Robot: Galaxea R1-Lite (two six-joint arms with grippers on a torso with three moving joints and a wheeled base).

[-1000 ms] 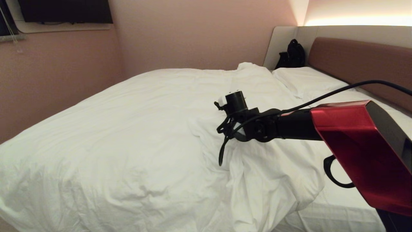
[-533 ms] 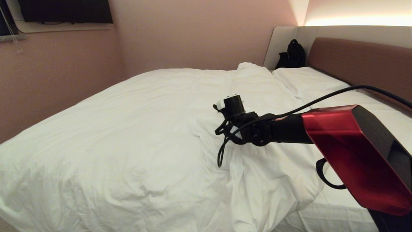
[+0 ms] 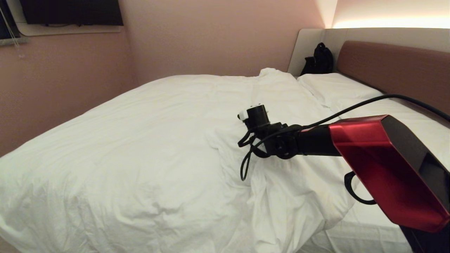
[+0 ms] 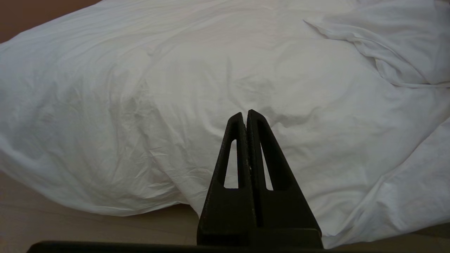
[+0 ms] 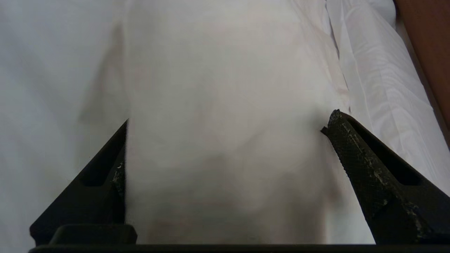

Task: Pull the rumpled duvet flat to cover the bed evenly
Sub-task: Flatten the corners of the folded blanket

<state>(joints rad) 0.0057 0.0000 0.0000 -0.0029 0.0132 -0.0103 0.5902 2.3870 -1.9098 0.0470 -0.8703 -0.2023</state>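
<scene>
Barely anything has shifted across the last second: the duvet (image 3: 147, 154) lies as it did, spread over most of the bed (image 3: 365, 232) but folded back in a rumpled ridge toward the headboard end, leaving bare sheet along the near edge and the pillows (image 3: 334, 88) uncovered. The right arm has eased its wrist a touch away from the headboard, and the right gripper (image 5: 225, 123) hangs over that ridge with jaws spread wide, holding nothing. So the pull looks not yet begun; this reads as lining up for a pinch. The left gripper (image 4: 246, 117) sits parked by the bed's foot-side edge, pressed closed and empty. No containers are in view.
</scene>
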